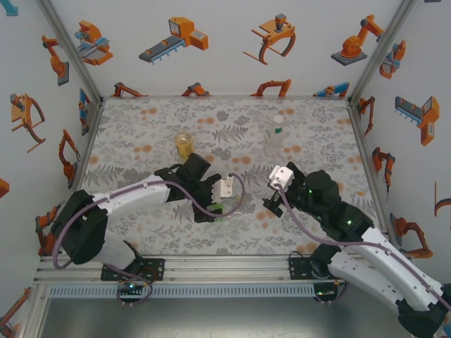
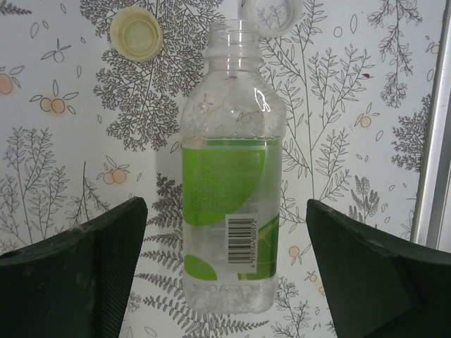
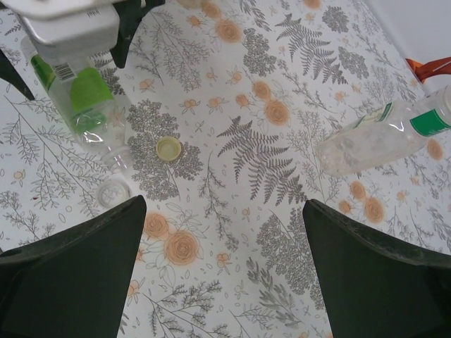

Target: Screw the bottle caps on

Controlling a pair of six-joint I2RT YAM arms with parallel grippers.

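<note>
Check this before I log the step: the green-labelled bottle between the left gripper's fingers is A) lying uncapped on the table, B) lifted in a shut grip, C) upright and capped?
A: the bottle lies flat on the table, its threaded neck bare, a pale yellow cap loose nearby, the left gripper open around it.

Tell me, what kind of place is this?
Probably a robot test booth: the left arm and right arm are bolted to a rail, inside an aluminium frame with walls bearing orange robot drawings.
</note>
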